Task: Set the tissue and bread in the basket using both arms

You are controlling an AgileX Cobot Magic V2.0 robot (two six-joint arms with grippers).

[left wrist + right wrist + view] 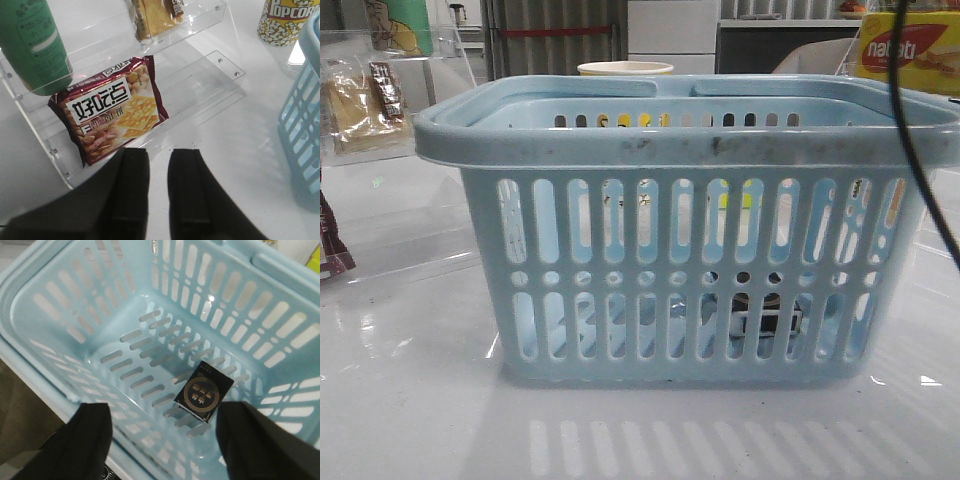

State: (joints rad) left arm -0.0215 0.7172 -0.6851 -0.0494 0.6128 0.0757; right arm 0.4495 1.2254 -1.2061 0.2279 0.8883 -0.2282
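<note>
The pale blue basket (690,150) stands in the middle of the table. The black and white tissue (204,392) lies flat on its slotted floor and shows through the side slots (770,320). My right gripper (165,437) hovers over the basket's near rim (30,365), open wide and empty, with the tissue below and between its fingertips. The bread (155,17) rests in its clear wrapper on the upper step of a clear acrylic stand (360,100). My left gripper (159,165) is above the table in front of that stand, open by a narrow gap, holding nothing.
A red biscuit packet (112,110) lies on the stand's lower step beside a green bottle (32,45). A popcorn cup (285,22) stands behind the basket (305,145). A yellow nabati box (910,50) is at the back right. A black cable (920,170) hangs across the basket's right end.
</note>
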